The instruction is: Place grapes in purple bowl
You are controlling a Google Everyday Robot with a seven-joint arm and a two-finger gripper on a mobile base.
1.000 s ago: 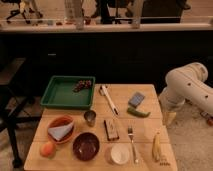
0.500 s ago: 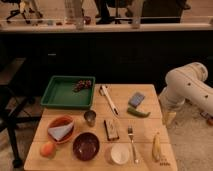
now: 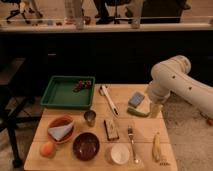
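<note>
The grapes (image 3: 82, 85), a small dark reddish-purple bunch, lie in the far right corner of the green tray (image 3: 62, 95) at the back left of the wooden table. The purple bowl (image 3: 86, 145), round and glossy dark maroon, sits near the front edge, left of centre. My gripper (image 3: 155, 111) hangs from the white arm (image 3: 176, 82) at the table's right side, just right of a green item, far from both grapes and bowl.
An orange bowl with blue-grey cloth (image 3: 61, 129) and an orange fruit (image 3: 47, 149) sit front left. A metal cup (image 3: 90, 117), white cup (image 3: 119, 153), fork (image 3: 132, 142), banana (image 3: 157, 147), brown bar (image 3: 111, 128), white utensil (image 3: 109, 99) and blue-grey sponge (image 3: 136, 99) crowd the middle and right.
</note>
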